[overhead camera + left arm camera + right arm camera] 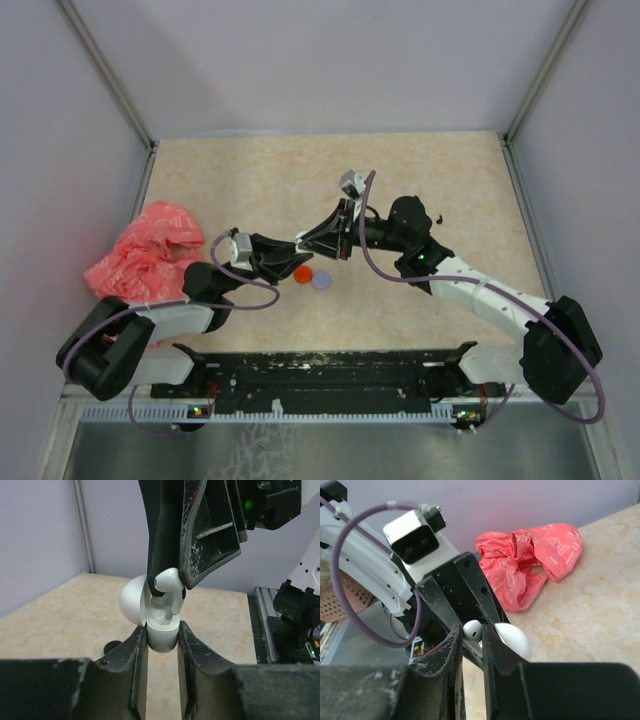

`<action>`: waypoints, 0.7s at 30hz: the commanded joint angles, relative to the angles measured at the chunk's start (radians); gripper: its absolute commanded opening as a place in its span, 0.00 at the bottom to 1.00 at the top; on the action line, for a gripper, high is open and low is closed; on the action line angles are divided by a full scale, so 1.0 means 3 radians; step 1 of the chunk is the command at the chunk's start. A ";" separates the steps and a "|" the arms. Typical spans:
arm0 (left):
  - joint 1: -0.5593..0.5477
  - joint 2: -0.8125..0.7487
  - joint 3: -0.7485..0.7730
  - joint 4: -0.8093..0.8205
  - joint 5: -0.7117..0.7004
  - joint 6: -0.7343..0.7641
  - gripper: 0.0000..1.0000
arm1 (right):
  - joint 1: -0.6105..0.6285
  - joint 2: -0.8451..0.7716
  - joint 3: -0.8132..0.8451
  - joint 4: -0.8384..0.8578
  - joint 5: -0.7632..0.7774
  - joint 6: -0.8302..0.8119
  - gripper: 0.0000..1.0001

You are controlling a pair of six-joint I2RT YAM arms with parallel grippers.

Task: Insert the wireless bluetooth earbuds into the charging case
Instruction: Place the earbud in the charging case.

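The white charging case [162, 636] is held upright between my left gripper's [162, 630] fingers, its round lid [132, 602] swung open to the left. My right gripper [472, 632] comes in about level from the right, shut on a white earbud [169, 581]. The earbud's stem reaches down into the case's open top. In the right wrist view the earbud [472, 629] sits pinched between the fingertips, with the case lid [514, 639] just behind the right finger. From the top, both grippers [292, 258] [304, 243] meet tip to tip at mid-table and hide the case.
A red disc [302, 273] and a lilac disc [321, 281] lie on the table just in front of the grippers. A crumpled pink cloth [150, 250] lies at the left wall. A black rail [330, 375] runs along the near edge.
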 commanded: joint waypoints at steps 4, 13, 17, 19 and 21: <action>0.0019 -0.0111 -0.0001 0.0316 0.0032 -0.0072 0.00 | 0.0040 -0.0063 -0.0006 -0.0229 0.0130 -0.0278 0.03; 0.0020 -0.0095 -0.0006 0.0359 0.0025 -0.0096 0.00 | 0.0041 -0.0110 0.0009 -0.0400 0.0147 -0.0379 0.03; 0.0020 -0.0113 -0.0023 0.0376 -0.0003 -0.0084 0.00 | 0.0040 -0.0110 0.0004 -0.0440 0.0166 -0.0406 0.08; 0.0020 -0.0115 -0.0024 0.0376 -0.0004 -0.0082 0.00 | 0.0044 -0.0108 -0.0001 -0.0462 0.0180 -0.0412 0.09; 0.0020 -0.0098 -0.0016 0.0384 0.0022 -0.0091 0.00 | 0.0041 -0.0097 0.0007 -0.0469 0.0169 -0.0417 0.11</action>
